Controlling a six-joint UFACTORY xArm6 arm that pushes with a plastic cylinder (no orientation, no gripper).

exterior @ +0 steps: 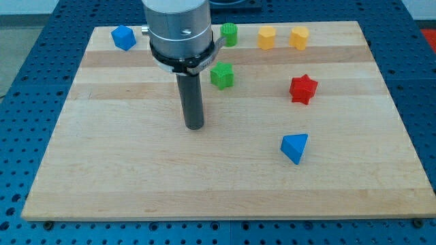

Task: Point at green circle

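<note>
The green circle is a short green cylinder near the view's top edge of the wooden board, just right of the arm's grey body. My tip rests on the board near its middle, well below and to the left of the green circle. A green star-shaped block lies between them, up and to the right of my tip and apart from the rod.
A blue block sits at the top left. Two yellow blocks stand right of the green circle. A red star is at the right, a blue triangle at lower right.
</note>
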